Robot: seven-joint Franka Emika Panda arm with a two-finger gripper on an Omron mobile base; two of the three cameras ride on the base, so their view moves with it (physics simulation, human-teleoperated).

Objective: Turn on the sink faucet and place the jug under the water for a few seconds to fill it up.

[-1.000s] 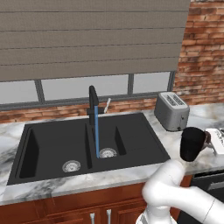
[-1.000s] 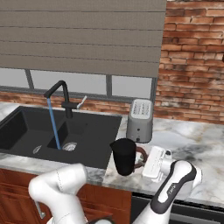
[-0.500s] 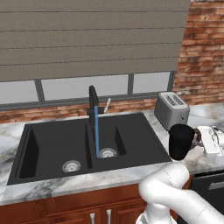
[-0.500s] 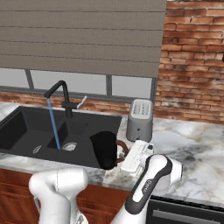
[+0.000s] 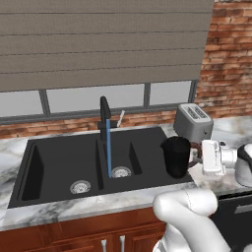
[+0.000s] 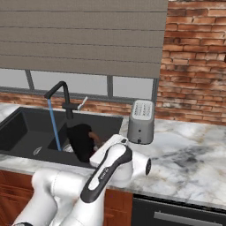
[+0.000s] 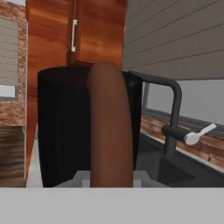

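Jug [image 5: 176,156] in matte black hung upright above the right edge of the sink [image 5: 59,162], carried by its reddish-brown handle [image 7: 110,127], which the gripper [image 5: 197,155] clasped between its fingers from the side away from the basins. Water [image 5: 108,147] fell in a thin blue line from the sink faucet [image 5: 105,115] into the right basin, landing by the round silver drain [image 5: 120,172], with the jug well to the right of the stream and apart from it. A silver toaster [image 5: 193,121] stood on the marble counter [image 6: 185,163] just behind the jug. From the hand camera, the handle ran up the middle of the dark jug body, with the faucet's pale lever [image 7: 200,133] beyond to the right.
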